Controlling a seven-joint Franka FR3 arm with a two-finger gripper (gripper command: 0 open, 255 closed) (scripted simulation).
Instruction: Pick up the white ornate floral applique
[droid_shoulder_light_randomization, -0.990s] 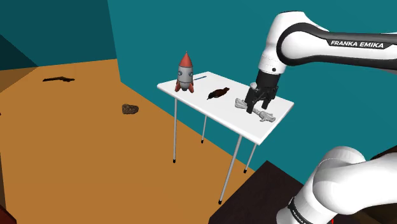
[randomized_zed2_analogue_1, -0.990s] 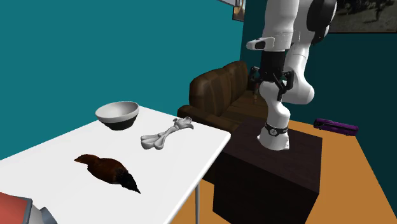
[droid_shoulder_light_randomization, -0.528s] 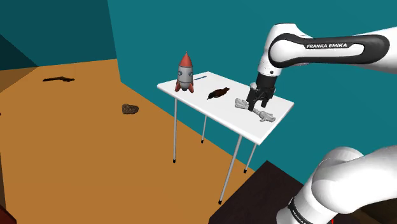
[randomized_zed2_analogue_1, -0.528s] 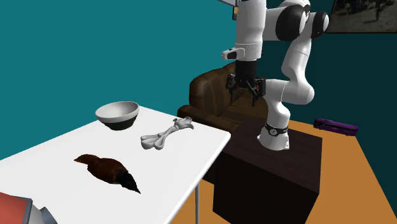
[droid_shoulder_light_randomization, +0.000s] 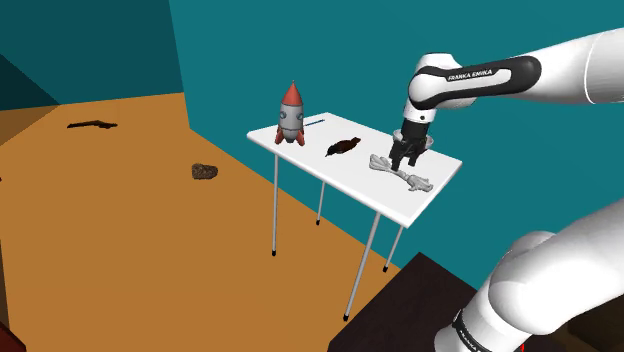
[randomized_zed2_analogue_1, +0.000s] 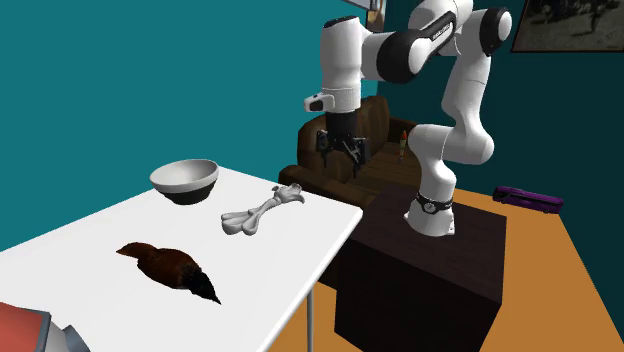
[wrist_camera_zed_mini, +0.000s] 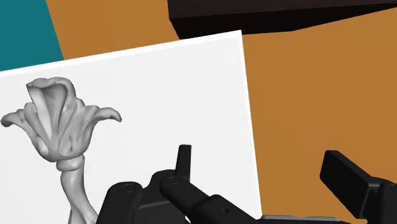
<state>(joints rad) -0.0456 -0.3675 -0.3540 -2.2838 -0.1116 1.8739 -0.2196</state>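
Applique (randomized_zed2_analogue_1: 262, 211) lies on table (randomized_zed2_analogue_1: 100, 228) near its stand-side edge, at 8 o'clock from gripper (randomized_zed2_analogue_1: 340, 158) in second exterior view. Fingers (wrist_camera_zed_mini: 184, 158) spread, nothing between. Advise: centre over narrow stem, straddle it crosswise, then descend and close.

The applique (wrist_camera_zed_mini: 60, 127) stem and rocket (randomized_zed2_analogue_1: 25, 330) are cut by picture edges
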